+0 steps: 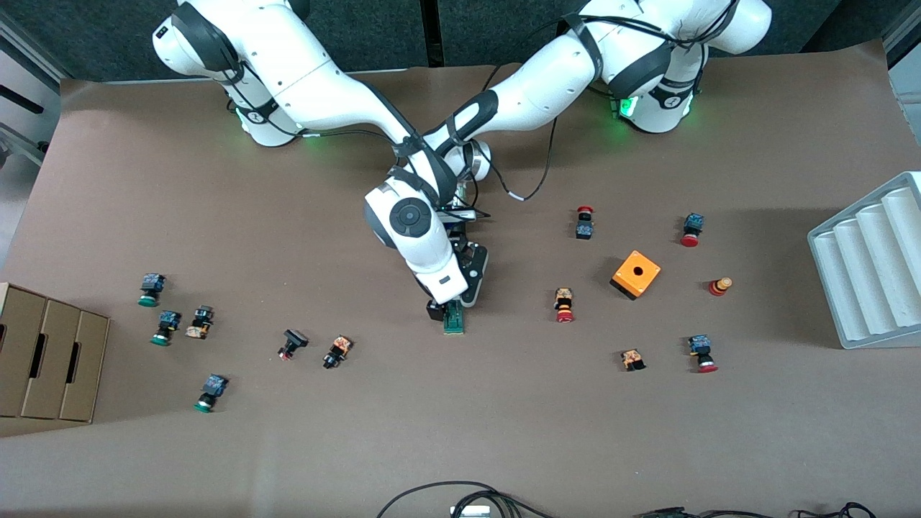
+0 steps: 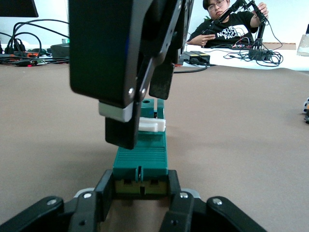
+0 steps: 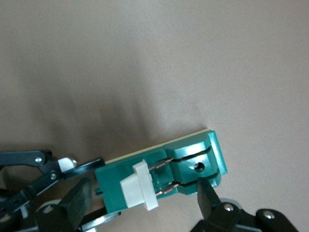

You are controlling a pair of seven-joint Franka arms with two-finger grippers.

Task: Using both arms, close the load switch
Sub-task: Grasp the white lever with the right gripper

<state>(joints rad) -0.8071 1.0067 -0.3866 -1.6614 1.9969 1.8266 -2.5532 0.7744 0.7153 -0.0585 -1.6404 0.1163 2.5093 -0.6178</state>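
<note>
The load switch, a dark-green block with a white lever, lies on the brown table near its middle. My left gripper is shut on the switch's end that lies farther from the front camera. In the left wrist view its fingers clamp both sides of the green body. My right gripper hangs open just above the switch. In the right wrist view its fingers straddle the white lever along the switch's length. Both arms cross above this spot.
An orange cube with a hole and several small push buttons lie toward the left arm's end. More buttons lie toward the right arm's end, by a cardboard box. A grey ridged tray stands at the left arm's end.
</note>
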